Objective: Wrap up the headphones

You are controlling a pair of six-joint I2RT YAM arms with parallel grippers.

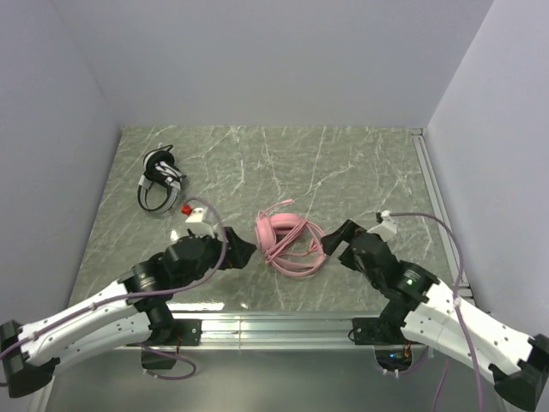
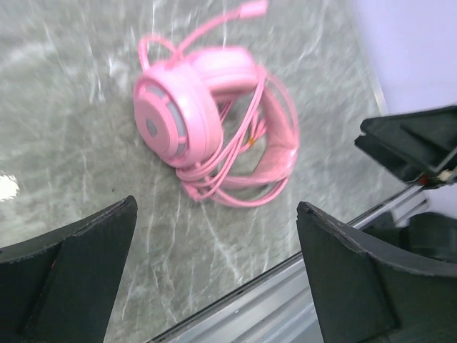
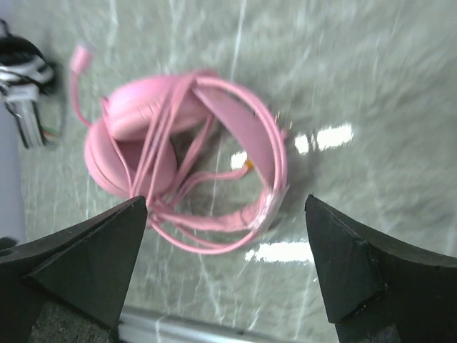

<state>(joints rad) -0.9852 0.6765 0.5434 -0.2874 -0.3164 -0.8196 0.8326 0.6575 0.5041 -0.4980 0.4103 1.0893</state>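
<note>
While both arms are flanking the pink headset (image 1: 289, 244), neither is gripping anything. The left gripper (image 1: 244, 251) is standing with its jaws spread wide and nothing between them, just beside the headset's left edge. The right gripper (image 1: 336, 238) is likewise standing released and empty, just beside the band on the opposite side. No finger is touching the headset in either wrist view.

The pink headset is lying near the middle of the table (image 1: 343, 163), towards its near edge, with the earcups folded together. The pink cable (image 2: 235, 182) is running in several loose loops around the cups and band. A free pink end (image 2: 253, 8) is sticking out on the far side; I cannot tell whether it is the plug or a microphone. The black-and-white headset (image 1: 161, 178) is lying well apart at the far left, and its cable state is too small to judge.

Judgement: the pink wrap is looking largely complete but slack.

- The free end is needing a tuck under a loop.
- One gripper should be bracing the band while the other is taking a single strand, not the bundle.
- Open fingers are risking a snag on the slack loops, so any approach should be coming from outside the coil.
</note>
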